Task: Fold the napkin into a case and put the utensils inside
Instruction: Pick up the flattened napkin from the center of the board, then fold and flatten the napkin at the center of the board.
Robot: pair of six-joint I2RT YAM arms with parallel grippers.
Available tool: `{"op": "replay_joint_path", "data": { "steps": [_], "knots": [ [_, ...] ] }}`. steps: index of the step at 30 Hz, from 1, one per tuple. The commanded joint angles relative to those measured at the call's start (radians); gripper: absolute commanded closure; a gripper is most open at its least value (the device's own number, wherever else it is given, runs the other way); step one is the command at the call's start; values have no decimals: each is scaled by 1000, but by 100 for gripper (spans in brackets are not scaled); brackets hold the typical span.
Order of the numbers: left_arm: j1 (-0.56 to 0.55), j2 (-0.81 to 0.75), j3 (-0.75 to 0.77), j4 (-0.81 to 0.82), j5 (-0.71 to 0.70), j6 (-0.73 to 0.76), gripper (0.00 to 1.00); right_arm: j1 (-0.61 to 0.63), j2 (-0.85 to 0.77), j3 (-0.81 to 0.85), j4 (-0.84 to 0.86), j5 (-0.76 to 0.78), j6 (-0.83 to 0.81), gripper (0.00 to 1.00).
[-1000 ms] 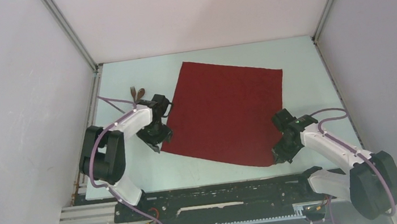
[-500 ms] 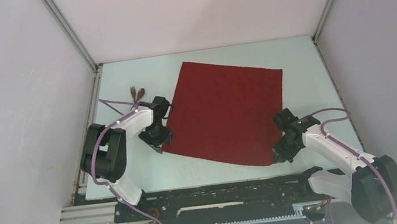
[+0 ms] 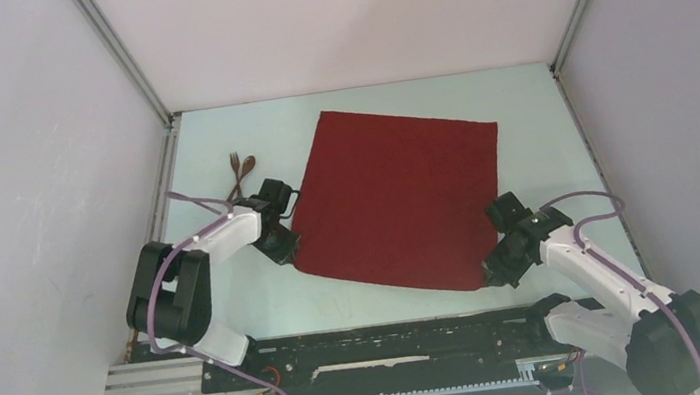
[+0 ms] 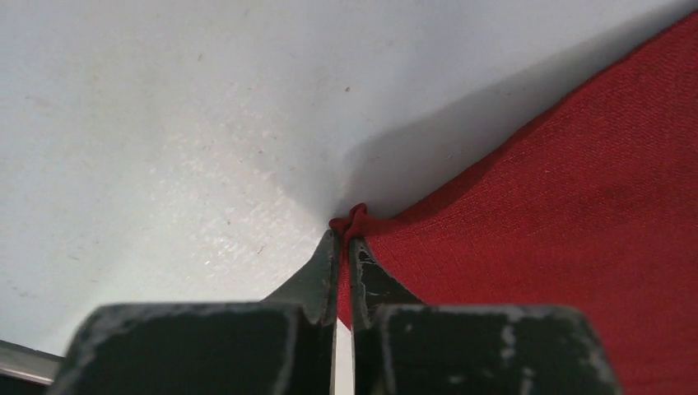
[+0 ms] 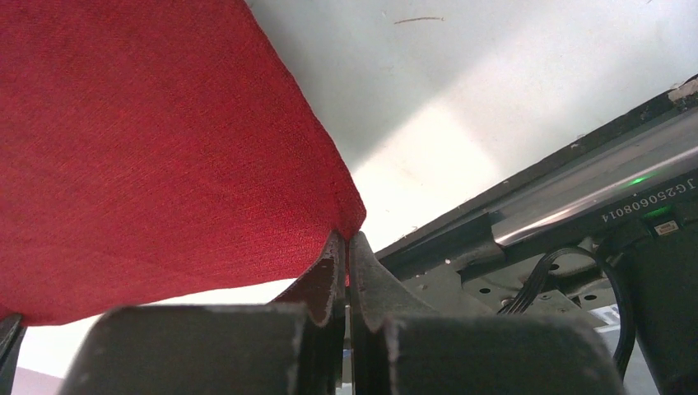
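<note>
Red napkin (image 3: 396, 197) (inverted serial label (image 5: 650, 202))

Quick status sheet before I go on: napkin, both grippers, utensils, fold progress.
napkin: dark red, spread open on the table
left gripper: shut on the napkin's near-left corner, cloth bunched at the tips
right gripper: shut on the napkin's near-right corner
utensils: fork and spoon lying together on the table, left of the napkin, not touching it
fold progress: no fold made yet, nothing placed on the cloth
</note>
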Motion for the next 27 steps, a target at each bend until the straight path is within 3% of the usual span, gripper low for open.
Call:
{"op": "replay_joint_path", "data": {
  "steps": [1, 12, 17, 23, 27],
  "knots": [
    [7, -121, -40, 24, -81, 42, 100, 23, -64, 32, -53, 21, -2, 100],
    [7, -522, -126, -117, -73, 104, 100, 188, -355, 32, -170, 48, 101, 100],
    [7, -667, -106, -122, -26, 175, 100, 219, -415, 79, -155, 39, 36, 100],
    [7, -835, 131, -95, 3, 343, 100, 339, -558, 334, -90, 212, -142, 100],
    [7, -896, 336, -31, 84, 424, 100, 350, -638, 500, 96, 145, -396, 100]
  ]
}}
